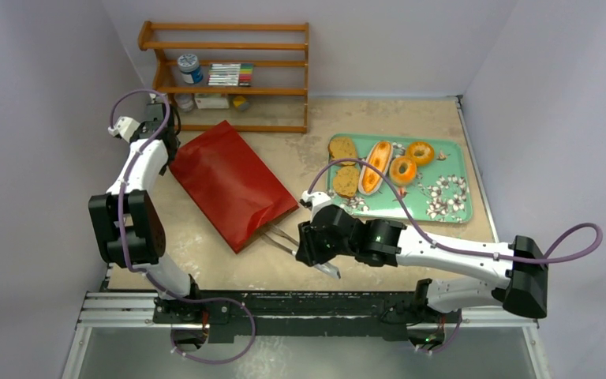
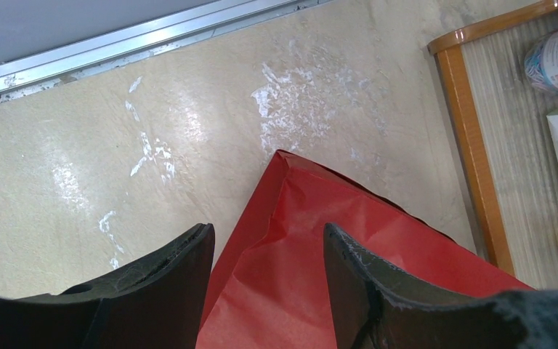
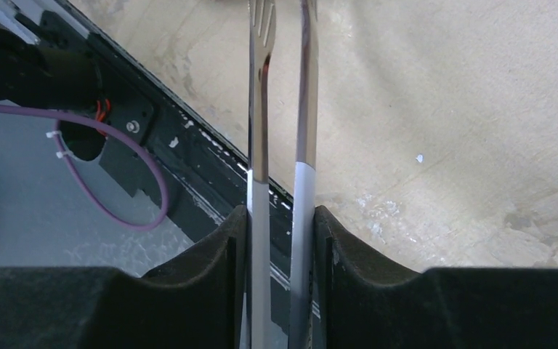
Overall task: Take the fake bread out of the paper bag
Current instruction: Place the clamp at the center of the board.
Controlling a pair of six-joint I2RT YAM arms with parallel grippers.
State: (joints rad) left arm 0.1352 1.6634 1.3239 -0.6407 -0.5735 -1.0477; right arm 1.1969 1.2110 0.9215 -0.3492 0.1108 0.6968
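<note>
On tabletop, left of centre: paper bag lying flat, glossy red side up, closed end toward the back-left corner, mouth toward the near right. Interior hidden in every view.

At the closed end: left hand, its fingers standing one on each side of a red corner fold. Cannot tell whether pressing on the paper or merely straddling it.

Just off the bag mouth: right hand, part open on metal tongs, both blades still apart between the pads. Tong tips pointing at the mouth, near its rim; contact not discernible.

Right of centre, well apart from the bag: green tray carrying the fake bread. At its left end, two round brown slices; beside them, long split bun; further right, two golden rings. Over the tray's near-right part, a printed pattern of pale flowers.

Against the back wall: wooden shelf holding a jar, a row of markers and a small box.
</note>
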